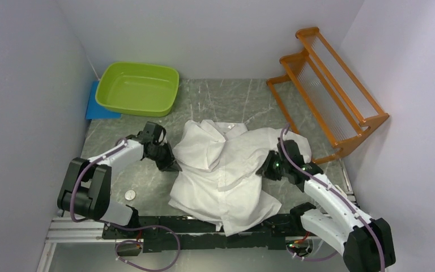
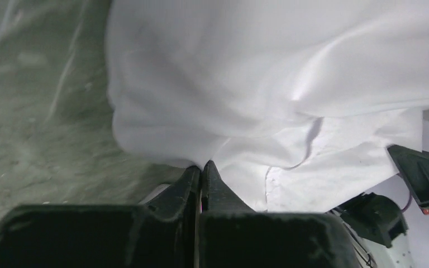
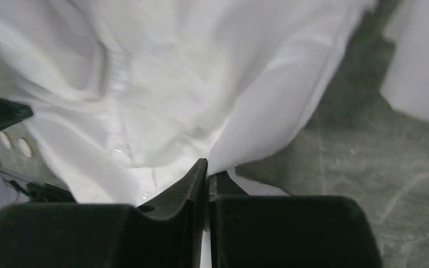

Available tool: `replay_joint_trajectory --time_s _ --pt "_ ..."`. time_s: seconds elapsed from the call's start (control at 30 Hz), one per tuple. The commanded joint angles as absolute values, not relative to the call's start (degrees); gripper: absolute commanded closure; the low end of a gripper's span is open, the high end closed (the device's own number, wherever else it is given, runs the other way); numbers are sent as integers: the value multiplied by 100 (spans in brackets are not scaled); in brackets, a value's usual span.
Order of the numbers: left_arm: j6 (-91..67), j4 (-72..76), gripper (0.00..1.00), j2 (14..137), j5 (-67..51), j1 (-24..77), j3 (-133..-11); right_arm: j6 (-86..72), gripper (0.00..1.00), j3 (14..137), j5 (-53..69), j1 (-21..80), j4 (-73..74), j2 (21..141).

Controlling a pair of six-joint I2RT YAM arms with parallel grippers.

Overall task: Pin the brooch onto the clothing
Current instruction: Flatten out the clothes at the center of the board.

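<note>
— When you looked down at the marbled table, how did the white shirt lie?
— Crumpled at its middle, its long axis running far to near. The collar pointed away from the arm bases and the hem lay over the near rail.
— And the grippers?
— The left gripper was pinched shut on the shirt's left edge. The right gripper was clamped on a fold at its right side.
— The brooch?
— A small silvery disc on the table by the left arm, apart from the cloth.
</note>
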State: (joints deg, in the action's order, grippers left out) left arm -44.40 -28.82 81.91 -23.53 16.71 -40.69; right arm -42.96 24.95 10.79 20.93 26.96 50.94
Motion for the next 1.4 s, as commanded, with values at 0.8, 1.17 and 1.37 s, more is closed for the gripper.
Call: replay_joint_trajectory --time_s 0.8,1.17,1.37 --pt "-4032 -4235 18 7213 -1852 1185 -5472 -2990 26 3816 1869 509 2789 6008" --pt "-4889 -4346 23 6158 -2071 1179 -3598 -3949 38 2479 1213 460 2676 5542" --pt "-5307 -3510 28 6508 -2575 1178 -2902 -4196 39 2555 515 431 3001 5526"
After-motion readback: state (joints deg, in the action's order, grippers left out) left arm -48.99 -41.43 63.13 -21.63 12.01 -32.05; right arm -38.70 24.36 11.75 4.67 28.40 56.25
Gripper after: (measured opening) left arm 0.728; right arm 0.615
